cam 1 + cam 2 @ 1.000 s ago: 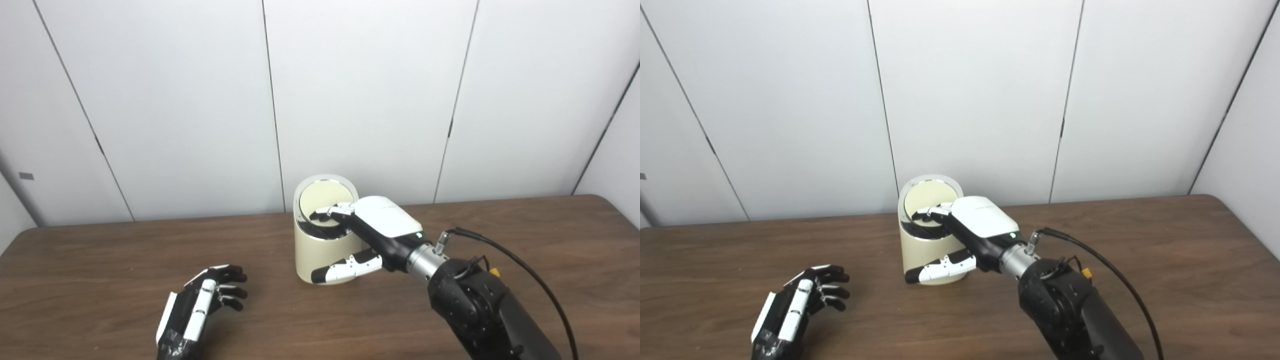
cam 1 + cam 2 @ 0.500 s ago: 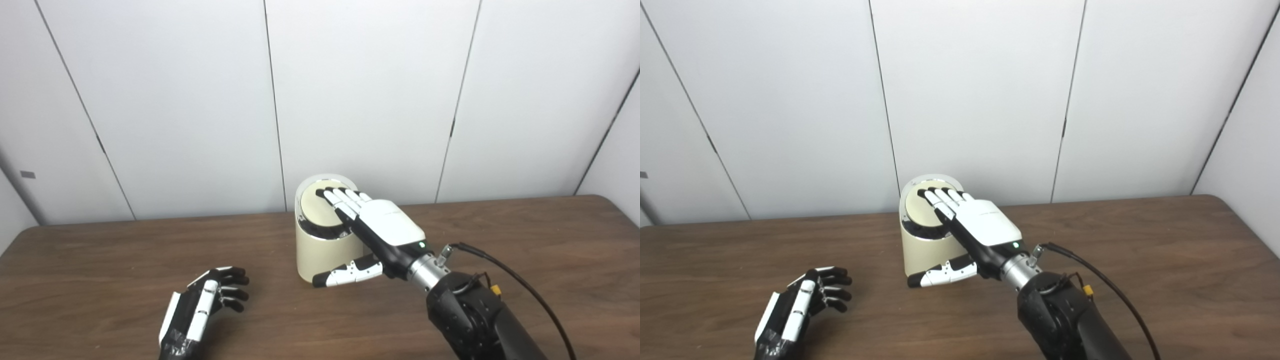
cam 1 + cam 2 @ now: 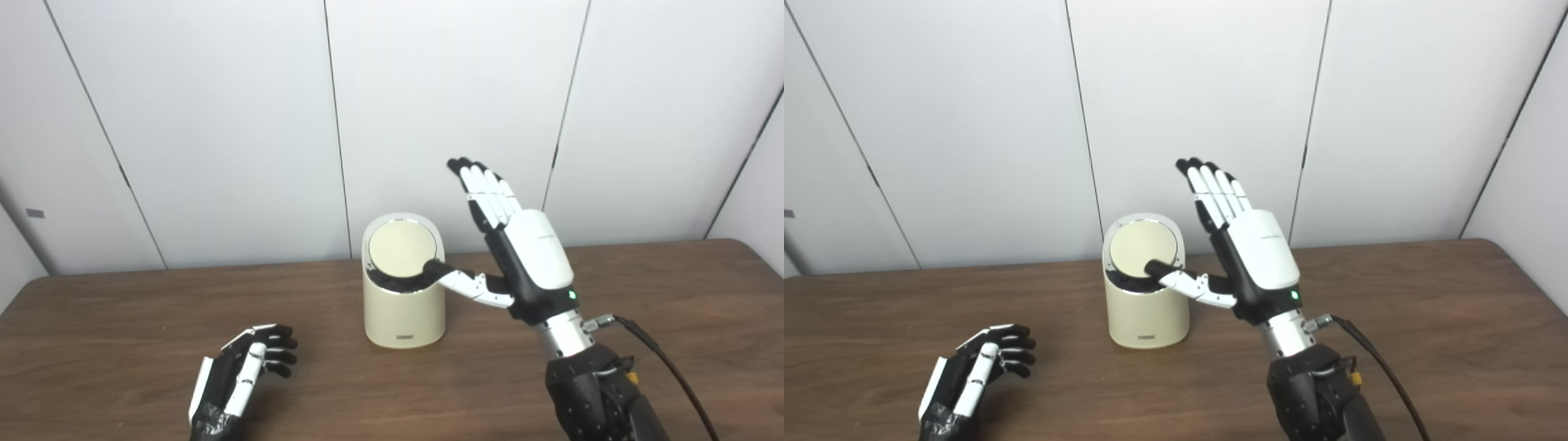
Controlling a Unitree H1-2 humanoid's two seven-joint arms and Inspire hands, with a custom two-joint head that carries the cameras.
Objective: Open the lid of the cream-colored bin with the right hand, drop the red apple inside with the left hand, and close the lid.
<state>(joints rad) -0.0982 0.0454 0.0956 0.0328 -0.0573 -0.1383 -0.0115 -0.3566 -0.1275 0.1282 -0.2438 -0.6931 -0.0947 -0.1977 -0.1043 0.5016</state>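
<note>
Left eye view, read from the near edge outward: you see your left hand (image 3: 245, 373) lying low over the wooden table (image 3: 122, 318), a dark brown board with a fine lengthwise grain and a rounded corner at the far right. This hand is black with white plates along the back; its fingers (image 3: 278, 352) are loosely curled inward and part of the palm is hidden, so you cannot tell whether anything lies in it. To the right, your right arm (image 3: 588, 392) rises from the bottom edge: a black jointed shell, then a short bright metal wrist, with a black cable (image 3: 661, 361) looping off its side. Your right hand (image 3: 520, 257) stands above it, released and empty, with the smooth white back plate facing you and the straight fingers (image 3: 484, 190) close together and pointing up and to the left. Its thumb (image 3: 459, 278) reaches sideways, and the black tip lies at the front right edge of the bin's top. The bin (image 3: 404, 306) is a cream cylinder with a matte wall, a slanted top and a small label near its base. Its round, flat lid (image 3: 401, 248) sits within a pale ring, with a dark crescent gap along its near edge. The apple shows in neither view. Behind the table stands a wall (image 3: 214, 122) of plain white panels split by thin dark seams.
</note>
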